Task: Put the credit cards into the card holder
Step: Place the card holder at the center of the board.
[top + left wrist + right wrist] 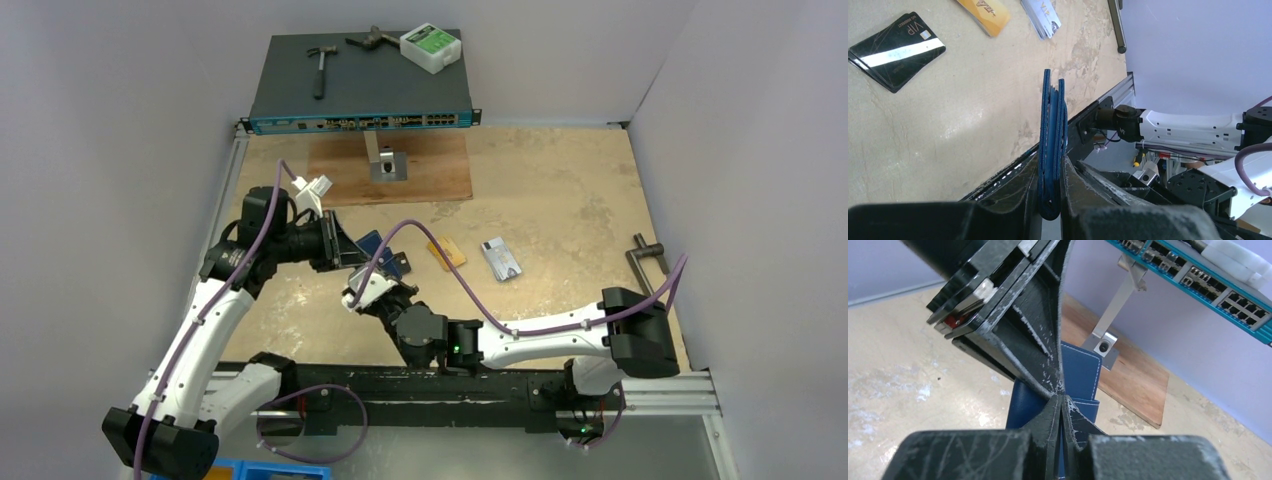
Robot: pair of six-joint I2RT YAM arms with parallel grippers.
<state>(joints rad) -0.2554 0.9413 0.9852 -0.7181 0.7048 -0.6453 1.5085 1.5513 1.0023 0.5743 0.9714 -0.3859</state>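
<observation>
Left gripper (1050, 172) clamps navy card holder (1052, 125) edge-on, clear of table. Right gripper (1060, 407) fingers pressed together at holder's flap. Left wrist view shows black cards (895, 50) stacked on table. Orange card (447, 252) and silver card (501, 258) lie just beyond.

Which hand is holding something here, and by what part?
The left hand clamps the card holder by one end. The right hand is shut close by; whether it grips a flap cannot be told.

A lab test bench: network switch (360, 100), hammer (320, 68), bare grey partition walls (120, 120).
</observation>
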